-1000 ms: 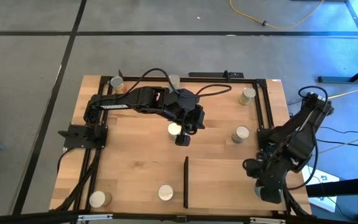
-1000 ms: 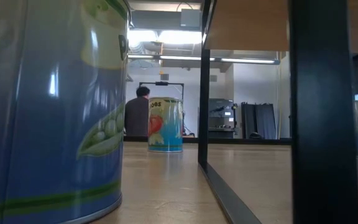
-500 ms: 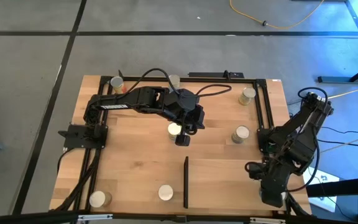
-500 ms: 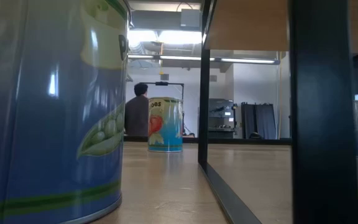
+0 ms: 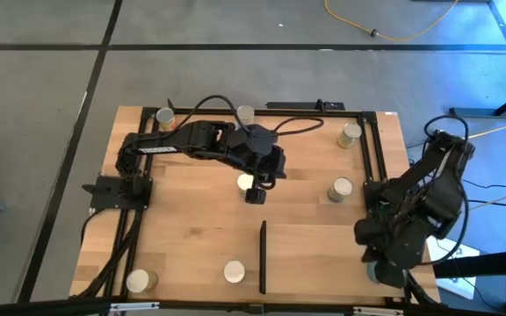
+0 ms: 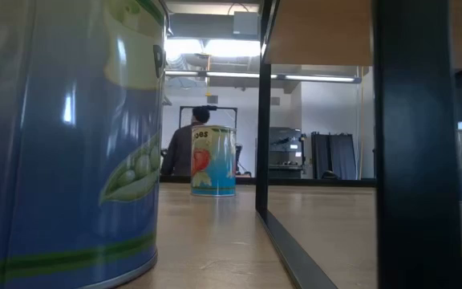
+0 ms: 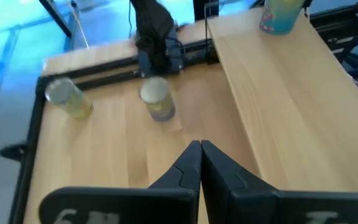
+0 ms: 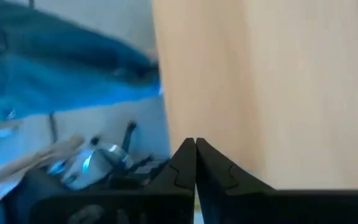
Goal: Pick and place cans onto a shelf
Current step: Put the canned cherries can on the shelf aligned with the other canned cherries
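Cans dot the bench (image 5: 191,237): one at centre (image 5: 246,182), others at twelve o'clock (image 5: 246,114), eleven (image 5: 164,116), one (image 5: 350,133), three (image 5: 340,189), five, six (image 5: 234,271) and seven (image 5: 137,281). The shelf (image 5: 323,254) fills the five o'clock quarter, one of the cans on it. Left gripper (image 5: 255,195) hovers just beside the centre can, jaws pressed shut and empty. Right gripper (image 5: 385,274) hangs over the bench's five o'clock corner, jaws shut, empty.

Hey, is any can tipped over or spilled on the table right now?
Nothing stands out. The cans in view stand upright around the table, none spilled. The left claw is shut and empty beside one.
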You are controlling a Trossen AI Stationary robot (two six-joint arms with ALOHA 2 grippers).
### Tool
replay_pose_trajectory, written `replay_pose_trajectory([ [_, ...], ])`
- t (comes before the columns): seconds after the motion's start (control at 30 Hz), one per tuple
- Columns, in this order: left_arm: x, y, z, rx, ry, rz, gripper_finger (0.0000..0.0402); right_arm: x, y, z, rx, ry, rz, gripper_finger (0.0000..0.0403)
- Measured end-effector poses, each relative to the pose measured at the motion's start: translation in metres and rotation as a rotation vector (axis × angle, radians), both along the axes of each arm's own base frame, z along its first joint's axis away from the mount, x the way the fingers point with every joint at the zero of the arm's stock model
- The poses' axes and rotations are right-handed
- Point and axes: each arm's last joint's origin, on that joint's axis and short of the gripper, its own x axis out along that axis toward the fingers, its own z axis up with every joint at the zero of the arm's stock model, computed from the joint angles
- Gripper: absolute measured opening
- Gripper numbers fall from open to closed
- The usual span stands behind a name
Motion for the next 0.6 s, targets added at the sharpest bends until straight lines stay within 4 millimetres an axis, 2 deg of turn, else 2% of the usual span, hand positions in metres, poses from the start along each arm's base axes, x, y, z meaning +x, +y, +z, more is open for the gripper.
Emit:
replay_pose_trajectory([
  [0.1,-0.005,0.001,-0.003,-0.004,0.053,0.02,0.0,-0.003,-0.01,0.011,-0.098,-0.071,-0.032,0.0005],
  [0.27,-0.007,0.002,-0.005,-0.014,0.085,0.059,0.0,-0.011,-0.031,0.017,-0.272,-0.041,-0.157,0.0005],
  [0.47,-0.009,0.004,-0.007,-0.011,0.114,0.084,0.0,0.0,-0.047,0.016,-0.302,-0.067,-0.238,0.0005],
  [0.6,-0.012,0.014,-0.009,0.007,0.145,0.245,0.0,0.009,-0.057,0.017,-0.373,-0.116,-0.251,0.0005],
])
